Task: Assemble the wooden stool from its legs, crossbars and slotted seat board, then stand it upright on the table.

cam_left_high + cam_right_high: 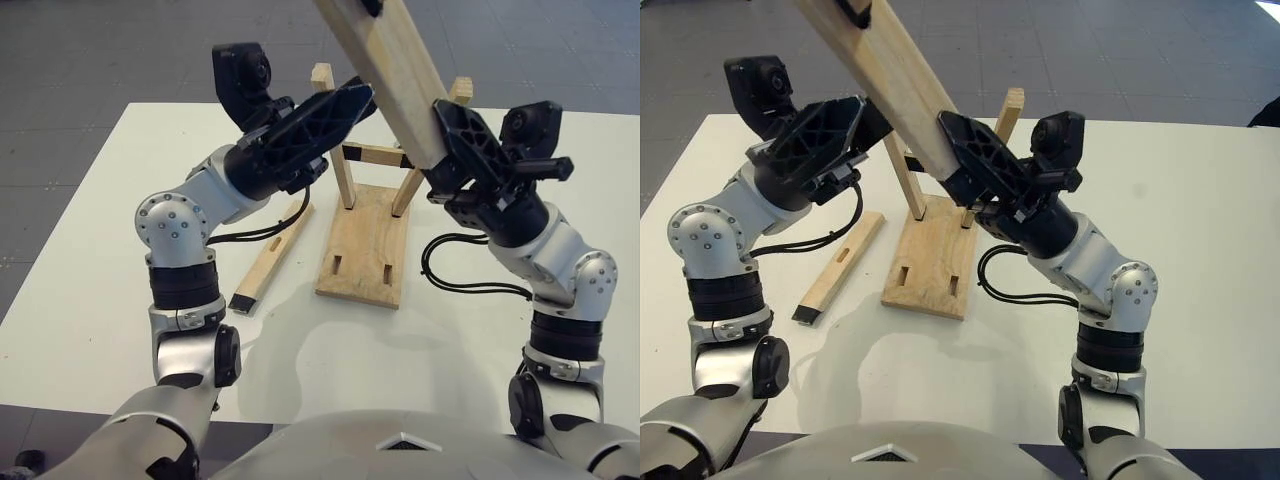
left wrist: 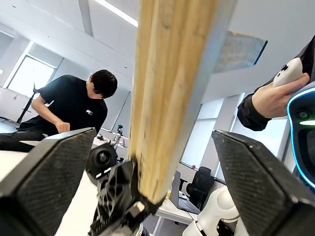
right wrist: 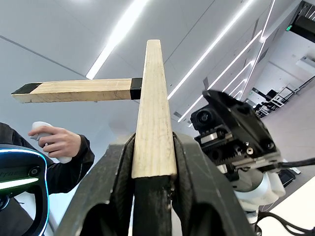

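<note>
While the right gripper clamps a long wooden leg high over the table, the head view has the left gripper just beside that leg. Down below, the slotted seat board lies flat, two upright legs standing at its far end with a crossbar between them. A loose leg lies left of the board.

Left wrist view: fingers spread wide, the raised leg between them with gaps on both sides.

Right wrist view: pads squeezed on the leg's end, a black-tipped bar jutting sideways from it.
</note>
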Motion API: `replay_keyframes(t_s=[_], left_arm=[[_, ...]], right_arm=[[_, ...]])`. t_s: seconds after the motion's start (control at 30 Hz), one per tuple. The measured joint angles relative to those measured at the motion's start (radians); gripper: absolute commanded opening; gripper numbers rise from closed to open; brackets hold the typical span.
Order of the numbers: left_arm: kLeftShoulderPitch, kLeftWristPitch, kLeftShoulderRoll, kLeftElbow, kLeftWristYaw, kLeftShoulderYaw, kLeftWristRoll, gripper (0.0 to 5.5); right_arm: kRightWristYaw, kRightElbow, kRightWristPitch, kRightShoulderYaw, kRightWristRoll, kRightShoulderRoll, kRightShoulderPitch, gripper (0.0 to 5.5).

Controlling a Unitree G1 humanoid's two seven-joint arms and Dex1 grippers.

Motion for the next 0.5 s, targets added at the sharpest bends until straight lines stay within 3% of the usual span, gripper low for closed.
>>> replay_keyframes(t_s=[0.23,0.4,0.5], left_arm=[[-0.058,0.006,-0.015,0.018,-0.070,-0.006,-0.038,4.37],[-0.059,0.029,-0.006,0.012,-0.109,-0.006,-0.082,4.37],[-0.069,0.029,-0.008,0.012,-0.109,-0.007,-0.088,4.37]], right_arm=[[0.006,0.003,0.039,-0.004,0.000,0.081,0.032,1.00],[-0.006,-0.062,0.017,-0.022,0.001,0.263,0.079,1.00],[-0.017,-0.120,0.001,0.006,0.003,0.305,0.148,1.00]])
